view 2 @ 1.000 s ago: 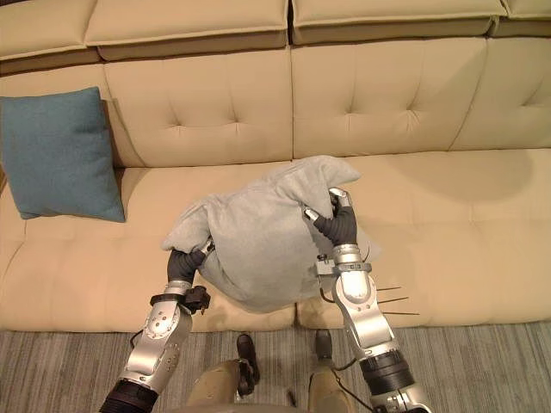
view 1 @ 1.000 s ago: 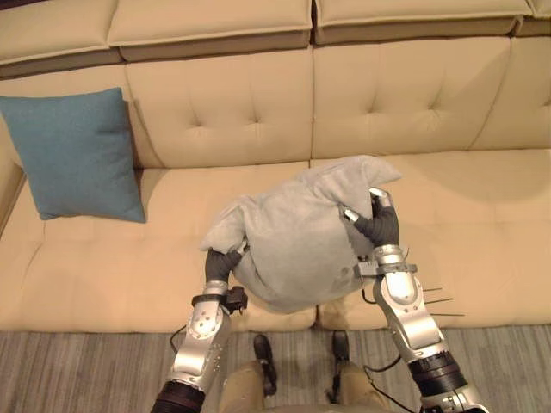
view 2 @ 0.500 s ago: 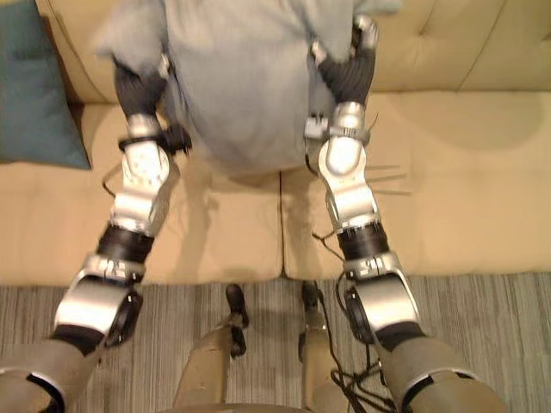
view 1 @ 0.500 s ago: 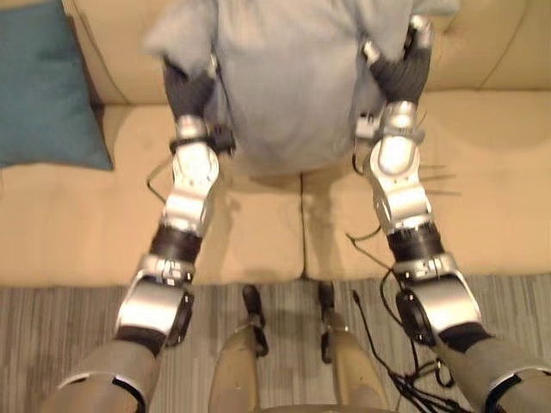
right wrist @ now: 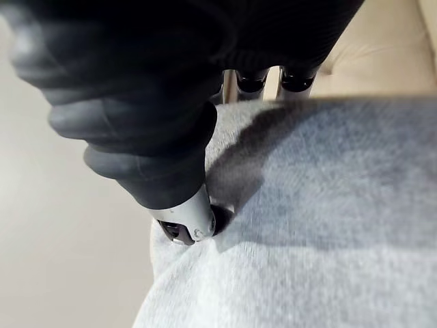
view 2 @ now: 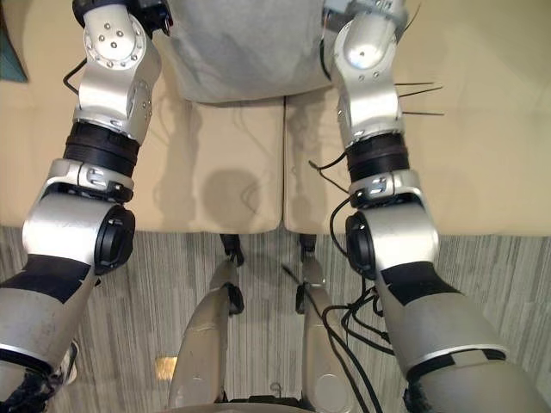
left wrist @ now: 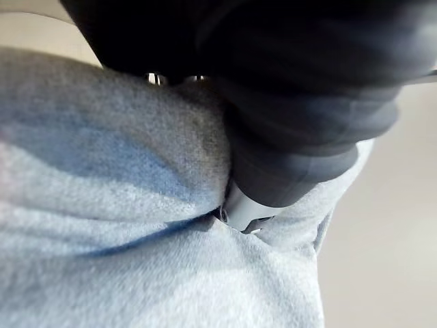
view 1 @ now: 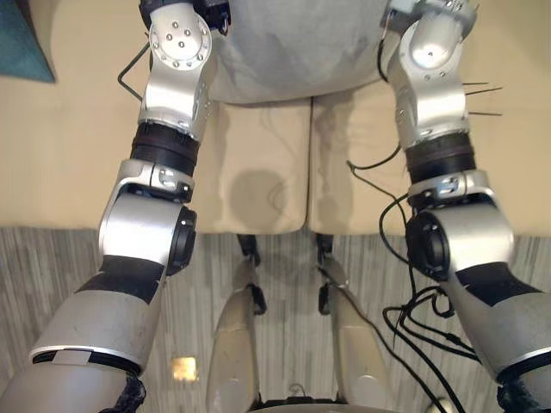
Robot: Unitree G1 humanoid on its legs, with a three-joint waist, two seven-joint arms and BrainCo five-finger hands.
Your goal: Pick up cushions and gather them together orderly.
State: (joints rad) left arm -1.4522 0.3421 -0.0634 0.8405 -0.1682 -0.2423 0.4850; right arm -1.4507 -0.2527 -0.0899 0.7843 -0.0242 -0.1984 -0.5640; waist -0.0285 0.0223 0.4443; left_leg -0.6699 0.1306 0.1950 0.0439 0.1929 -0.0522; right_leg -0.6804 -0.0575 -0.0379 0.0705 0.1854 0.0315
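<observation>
- Carpet, grey and striped (view 1: 77,275), lies nearest, below the front edge of the beige upholstered sofa seat (view 1: 69,146).
- Above that seat hangs the soft grey fabric cushion (view 1: 293,43), between both forearms. The left hand (left wrist: 240,205) and right hand (right wrist: 183,222) each pinch it, thumb sunk into the cloth.
- Its visible lower hem runs side to side; the upper part is cut off, so I cannot tell its long axis.
- Level, equal pinches should stop it twisting on the way to the middle of the sofa, away from the teal fabric cushion (view 1: 15,39), far left. It should land well apart from that one, edges in line.

cushion (view 1: 293,52) over sofa seat (view 1: 258,172), between left hand (left wrist: 239,205) and right hand (right wrist: 184,222). other cushion (view 1: 17,34) far left on sofa. floor (view 1: 43,267) before sofa.
</observation>
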